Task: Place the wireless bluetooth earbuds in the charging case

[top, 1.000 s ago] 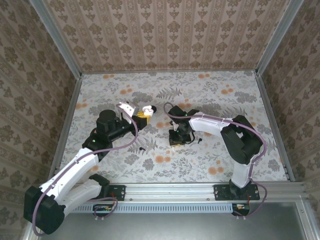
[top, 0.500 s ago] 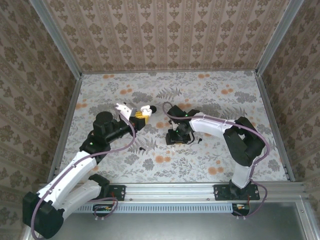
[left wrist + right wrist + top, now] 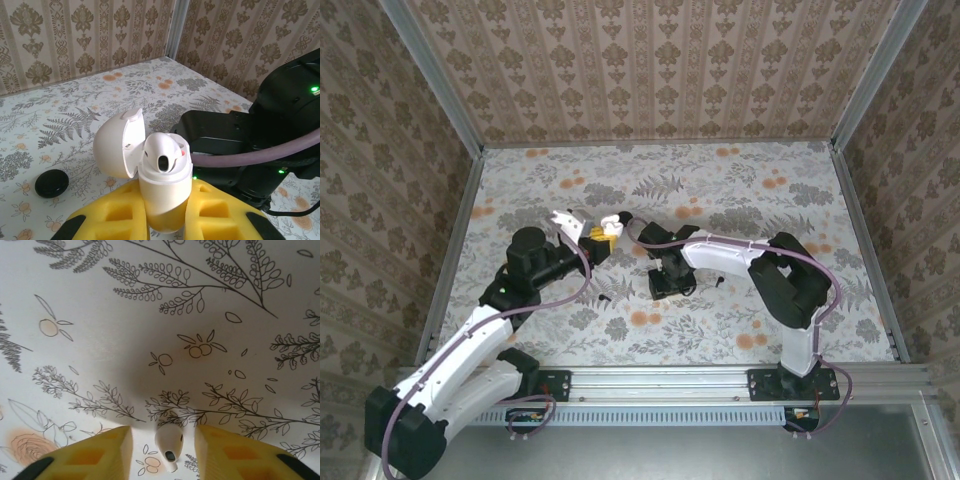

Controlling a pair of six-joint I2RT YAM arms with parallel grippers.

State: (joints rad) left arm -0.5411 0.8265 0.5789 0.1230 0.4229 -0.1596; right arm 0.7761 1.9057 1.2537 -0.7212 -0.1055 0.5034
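While the left gripper (image 3: 167, 215) has its yellow foam pads (image 3: 115, 215) clamped on the smooth white charging case (image 3: 165, 187), the domed lid (image 3: 117, 145) stands hinged open. A rounded white piece (image 3: 164, 160) with a dark oval hole sits inside. The case bottom shows between the pads. The right gripper (image 3: 161, 437) stands apart around a glossy white earbud (image 3: 169, 440) over the flowered tablecloth (image 3: 150, 315), which touches neither pad. A flat black disc (image 3: 51, 182) lies near the case

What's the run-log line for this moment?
left jaws: shut on charging case, lid open | right jaws: open, either side of earbud, not gripping | earbud: not yet in case
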